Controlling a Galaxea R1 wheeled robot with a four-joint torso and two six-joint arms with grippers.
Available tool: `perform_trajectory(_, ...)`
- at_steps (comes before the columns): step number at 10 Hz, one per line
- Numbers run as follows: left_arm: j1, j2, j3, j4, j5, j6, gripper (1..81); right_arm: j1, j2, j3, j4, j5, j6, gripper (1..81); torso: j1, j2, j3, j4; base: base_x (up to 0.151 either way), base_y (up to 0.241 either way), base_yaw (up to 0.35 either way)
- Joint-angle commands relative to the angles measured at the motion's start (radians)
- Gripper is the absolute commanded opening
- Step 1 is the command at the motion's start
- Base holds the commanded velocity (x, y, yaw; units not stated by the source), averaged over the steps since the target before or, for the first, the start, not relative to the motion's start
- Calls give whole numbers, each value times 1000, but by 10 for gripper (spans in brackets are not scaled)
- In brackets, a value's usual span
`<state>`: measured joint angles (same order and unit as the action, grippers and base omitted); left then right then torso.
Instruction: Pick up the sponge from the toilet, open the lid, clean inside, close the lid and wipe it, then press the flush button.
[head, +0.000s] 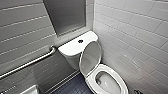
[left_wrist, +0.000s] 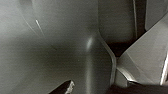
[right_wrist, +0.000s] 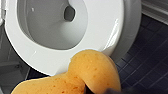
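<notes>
Pinching the orange sponge (right_wrist: 93, 72) in your right gripper (right_wrist: 98, 90) beside the toilet seat (right_wrist: 107, 27), lift over the seat and wipe gently inside the bowl (right_wrist: 47, 28).

We record the toilet (head: 75, 48) as glossy white ceramic, its raised lid (head: 90, 58) as smooth, shiny plastic. The sponge (right_wrist: 95, 72) is orange foam, porous and rough-pitted. The grab bar (head: 30, 63) looks like polished metal. Wall tiles (head: 130, 32) appear glazed; floor tiles (right_wrist: 150, 62) are dark and duller.
</notes>
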<state>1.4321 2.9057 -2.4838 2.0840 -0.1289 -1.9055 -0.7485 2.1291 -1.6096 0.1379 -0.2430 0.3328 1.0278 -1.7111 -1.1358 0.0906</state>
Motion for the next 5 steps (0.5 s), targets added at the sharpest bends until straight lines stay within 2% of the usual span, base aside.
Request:
perform_trajectory(1,5,-11,11,8,22,3,811,1,-159,83,16,-47,2,10,0,0,0,0,0,0,0)
perform_trajectory(3,6,-11,13,8,20,5,811,-64,-219,148,16,1,0,10,0,0,0,0,0,0,0)
perform_trajectory(5,5,-9,13,8,14,3,811,-59,-272,292,12,45,-1,10,0,0,0,0,0,0,0)
